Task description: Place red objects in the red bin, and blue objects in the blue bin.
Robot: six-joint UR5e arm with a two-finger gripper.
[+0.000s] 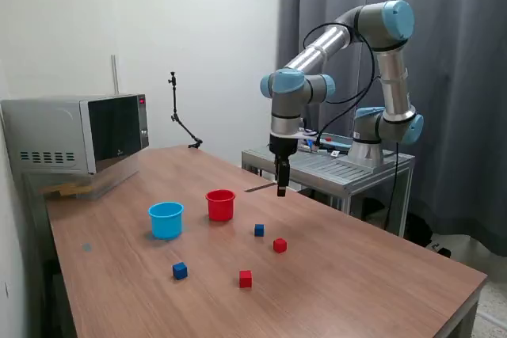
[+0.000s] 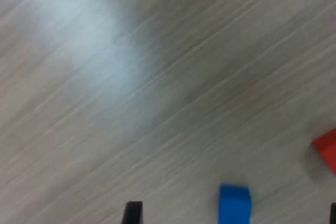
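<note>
In the exterior view, two red cubes [image 1: 280,245] [image 1: 245,278] and two dark blue cubes [image 1: 259,229] [image 1: 180,271] lie apart on the wooden table. The red cup [image 1: 220,205] and the light blue cup [image 1: 165,219] stand upright behind them, side by side. My gripper [image 1: 280,189] hangs pointing down above the table, to the exterior view's right of the red cup, holding nothing. In the blurred wrist view one dark fingertip [image 2: 133,212] and the other at the frame's edge stand wide apart. A blue cube [image 2: 234,203] and part of a red cube [image 2: 328,148] show there.
A microwave [image 1: 79,136] stands at the table's far corner on the exterior view's left. A thin black stand [image 1: 181,120] rises at the back edge. A metal cart [image 1: 333,165] holding the arm's base sits behind the table, with a dark curtain beyond.
</note>
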